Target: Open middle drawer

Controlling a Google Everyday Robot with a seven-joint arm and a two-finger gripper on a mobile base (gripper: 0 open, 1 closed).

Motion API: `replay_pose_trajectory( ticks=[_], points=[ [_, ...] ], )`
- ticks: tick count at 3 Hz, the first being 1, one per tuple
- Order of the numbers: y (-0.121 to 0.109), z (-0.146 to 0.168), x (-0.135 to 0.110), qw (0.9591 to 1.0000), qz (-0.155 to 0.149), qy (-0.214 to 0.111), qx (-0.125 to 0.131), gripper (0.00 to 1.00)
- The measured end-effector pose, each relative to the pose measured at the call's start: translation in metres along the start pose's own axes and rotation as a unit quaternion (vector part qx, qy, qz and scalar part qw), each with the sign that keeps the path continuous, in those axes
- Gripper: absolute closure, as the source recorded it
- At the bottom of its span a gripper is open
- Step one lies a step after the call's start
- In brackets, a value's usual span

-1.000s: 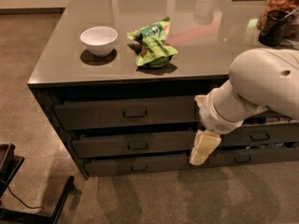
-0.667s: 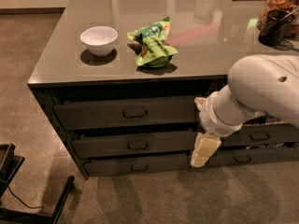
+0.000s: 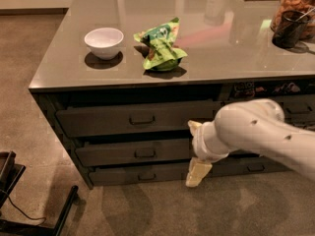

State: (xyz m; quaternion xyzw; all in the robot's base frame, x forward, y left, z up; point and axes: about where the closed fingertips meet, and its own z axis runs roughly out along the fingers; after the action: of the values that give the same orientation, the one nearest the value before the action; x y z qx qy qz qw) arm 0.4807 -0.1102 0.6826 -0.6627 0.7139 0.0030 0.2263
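Observation:
The middle drawer (image 3: 113, 154) is the medium-height dark front under the counter, with a small loop handle (image 3: 144, 153) at its centre. It sits about level with the drawers above and below. My gripper (image 3: 192, 153) hangs in front of the drawer's right end, to the right of the handle and apart from it. It is open and empty, with one cream finger (image 3: 198, 172) low in front of the bottom drawer and the other (image 3: 193, 127) up by the top drawer.
A taller top drawer (image 3: 98, 121) and a slim bottom drawer (image 3: 118, 175) flank the middle one. On the counter (image 3: 64, 70) stand a white bowl (image 3: 104, 42) and a green snack bag (image 3: 161, 48); a dark jar (image 3: 288, 29) is far right. A black stand (image 3: 29, 220) sits on the floor at lower left.
My arm and gripper have moved left and a little down, closer to the middle drawer's handle. The drawers have not moved.

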Motion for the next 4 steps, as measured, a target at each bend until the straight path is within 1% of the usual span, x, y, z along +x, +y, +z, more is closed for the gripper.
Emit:
replay_pose_trajectory(
  ticks=[1, 2, 3, 4],
  points=[
    [-0.002, 0.057, -0.005, 0.9997, -0.012, -0.014, 0.013, 0.0],
    [-0.01, 0.063, -0.01, 0.9992, -0.017, -0.022, 0.028, 0.0],
    [-0.009, 0.064, -0.01, 0.9993, -0.017, -0.021, 0.026, 0.0],
    [-0.002, 0.074, -0.007, 0.9995, -0.02, -0.016, 0.019, 0.0]
  ],
)
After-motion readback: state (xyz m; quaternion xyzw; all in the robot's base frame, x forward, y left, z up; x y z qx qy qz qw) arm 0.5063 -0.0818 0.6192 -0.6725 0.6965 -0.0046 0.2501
